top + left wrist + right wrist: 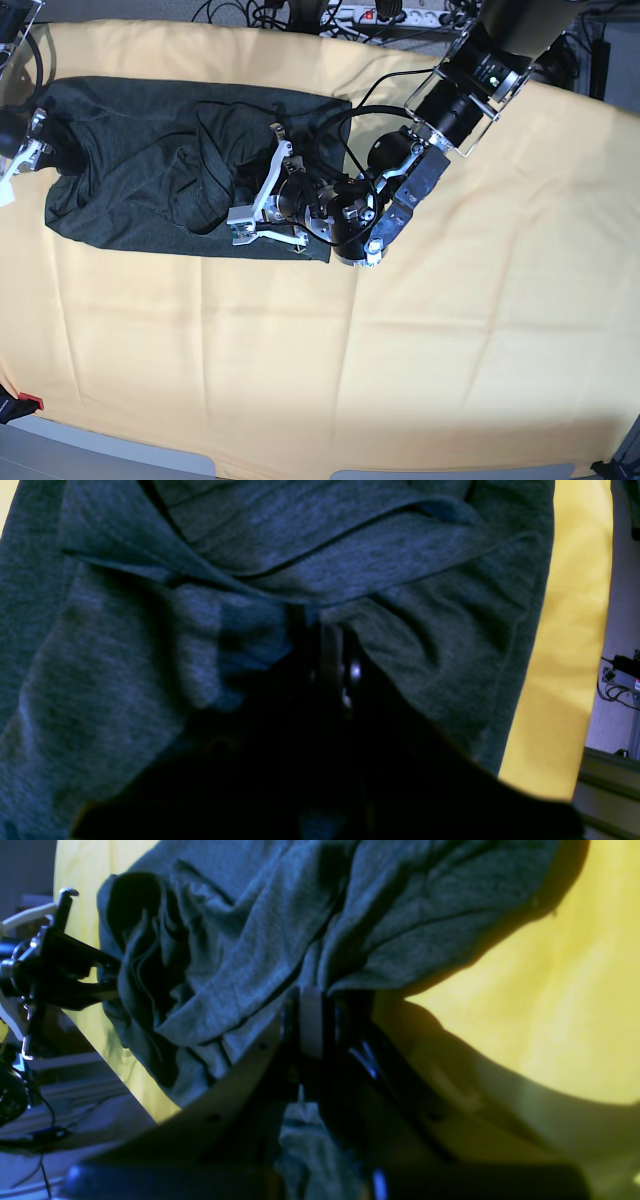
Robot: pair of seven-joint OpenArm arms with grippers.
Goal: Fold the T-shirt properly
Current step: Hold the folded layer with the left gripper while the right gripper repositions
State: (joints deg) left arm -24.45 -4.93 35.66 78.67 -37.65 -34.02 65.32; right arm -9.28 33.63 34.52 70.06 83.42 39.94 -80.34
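The dark charcoal T-shirt (130,170) lies bunched and wrinkled on the far left of the yellow cloth (400,350). My left gripper (237,222) reaches in from the upper right and is at the shirt's right half. In the left wrist view its fingertips (327,630) are shut on a gathered fold of the T-shirt (350,555). My right gripper (45,150) is at the shirt's left edge. In the right wrist view it (312,995) is pinched on the T-shirt's (250,940) hem, with cloth hanging down between the fingers. The left gripper (107,975) shows there too, at the far side of the bunched fabric.
The yellow cloth (565,630) covers the whole table and is bare to the right and front of the shirt. A power strip with cables (390,15) lies along the back edge. The grey table edge (100,455) runs along the front, and a small red piece (30,403) sits at the front left corner.
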